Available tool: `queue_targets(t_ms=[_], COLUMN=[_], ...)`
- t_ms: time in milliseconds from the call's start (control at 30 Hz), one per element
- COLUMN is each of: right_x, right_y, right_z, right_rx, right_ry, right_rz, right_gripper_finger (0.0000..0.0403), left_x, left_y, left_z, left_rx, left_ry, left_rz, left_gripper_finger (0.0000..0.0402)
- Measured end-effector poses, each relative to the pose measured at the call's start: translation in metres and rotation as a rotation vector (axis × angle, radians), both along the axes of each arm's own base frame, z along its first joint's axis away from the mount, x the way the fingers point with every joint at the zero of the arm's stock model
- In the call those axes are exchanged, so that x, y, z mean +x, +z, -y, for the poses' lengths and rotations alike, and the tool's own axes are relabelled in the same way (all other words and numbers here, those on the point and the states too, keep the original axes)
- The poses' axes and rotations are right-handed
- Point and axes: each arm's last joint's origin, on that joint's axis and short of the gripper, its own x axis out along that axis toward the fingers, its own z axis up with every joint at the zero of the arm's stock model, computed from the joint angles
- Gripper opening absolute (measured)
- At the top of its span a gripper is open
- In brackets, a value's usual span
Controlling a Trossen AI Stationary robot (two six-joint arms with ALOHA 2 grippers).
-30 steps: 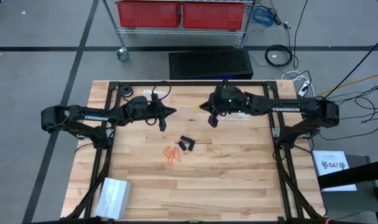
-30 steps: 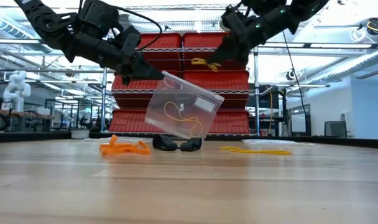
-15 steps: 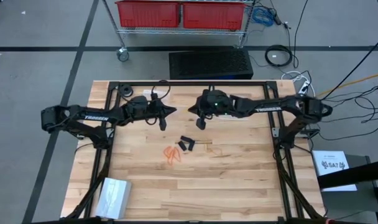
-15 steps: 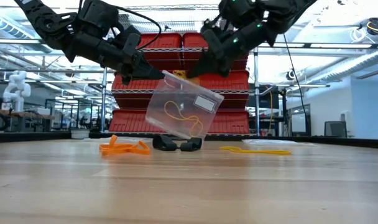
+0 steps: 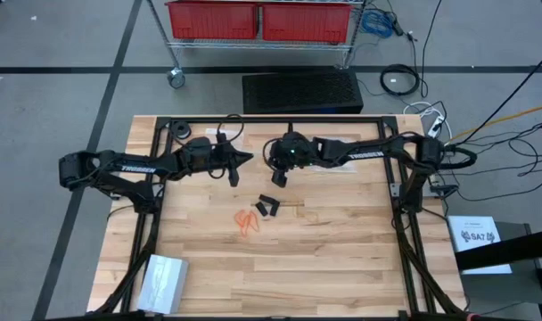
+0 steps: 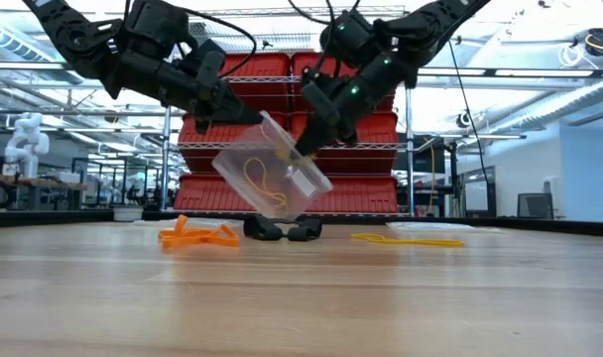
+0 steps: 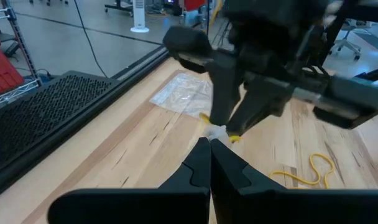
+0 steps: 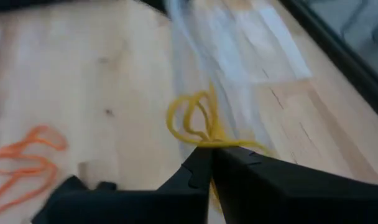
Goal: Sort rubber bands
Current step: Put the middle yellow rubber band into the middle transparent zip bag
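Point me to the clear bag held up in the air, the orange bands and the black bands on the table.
clear bag [image 6: 267,178], low view, middle of its clear wall.
orange bands [image 6: 197,235], low view, middle of the pile.
black bands [image 5: 269,207], high view, centre of the cluster.

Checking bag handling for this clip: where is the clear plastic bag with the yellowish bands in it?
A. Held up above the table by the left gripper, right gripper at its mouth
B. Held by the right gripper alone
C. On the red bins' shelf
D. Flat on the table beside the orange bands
A: in the low view the clear bag hangs off the table from the left gripper, with the right gripper at its upper edge.
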Motion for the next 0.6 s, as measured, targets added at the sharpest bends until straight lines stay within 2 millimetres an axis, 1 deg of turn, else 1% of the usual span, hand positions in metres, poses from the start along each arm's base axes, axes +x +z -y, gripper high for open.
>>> queue_targets(t_ms=[100,200,300,433,600], right_x=[0.001,0.001,0.001,0.000,0.000], right_y=[-0.002,0.003,0.013,0.035,0.056], right_z=[0.006,0.007,0.005,0.004,0.002], right_rx=[0.017,0.021,0.012,0.004,0.008], right_ry=[-0.041,-0.036,-0.015,0.009,0.051], right_rz=[-0.063,-0.115,-0.148,-0.165,-0.210], right_gripper_finger=[0.0020,0.0048,0.0081,0.0118,0.0143], left_x=[0.000,0.000,0.001,0.002,0.005], left_y=[0.000,0.001,0.002,0.003,0.000], left_z=[0.000,0.000,0.002,0.003,0.002], left_rx=[-0.005,-0.019,-0.018,-0.015,-0.038], left_ry=[0.000,0.003,-0.004,-0.009,-0.001], left_rz=[0.006,0.016,0.023,0.035,0.056], left_gripper_finger=[0.0000,0.0000,0.0000,0.0000,0.0000])
